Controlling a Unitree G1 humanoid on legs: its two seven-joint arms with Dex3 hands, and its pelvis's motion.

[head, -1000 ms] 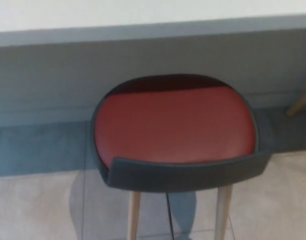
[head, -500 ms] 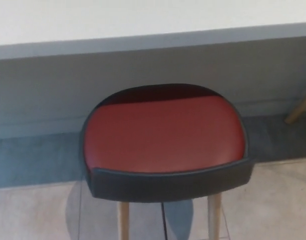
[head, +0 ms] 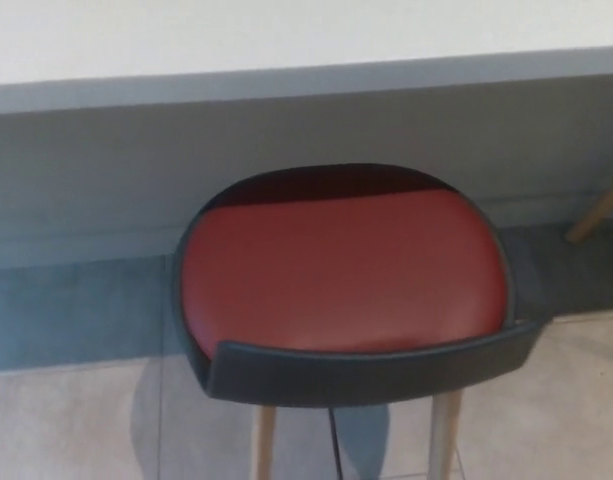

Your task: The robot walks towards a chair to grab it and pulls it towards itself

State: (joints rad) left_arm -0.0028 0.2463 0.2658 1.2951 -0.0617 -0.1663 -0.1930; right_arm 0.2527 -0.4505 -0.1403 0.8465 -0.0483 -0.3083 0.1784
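A chair fills the middle of the head view, with a red seat (head: 344, 268) and a low dark grey backrest (head: 371, 372) curving along its near edge. Two pale wooden legs (head: 444, 435) show below the backrest. The seat's far edge is tucked under the white table top (head: 286, 40). Neither of my hands shows anywhere in the picture.
The table's grey edge (head: 306, 85) runs across the top, with shadow beneath it. A wooden leg of another piece of furniture (head: 596, 212) pokes in at the right edge. Beige floor tiles (head: 66, 420) lie at the bottom left and right.
The whole picture has shifted a little as the camera moved; the chair sits lower in frame than a second ago and slightly right of half a second ago.
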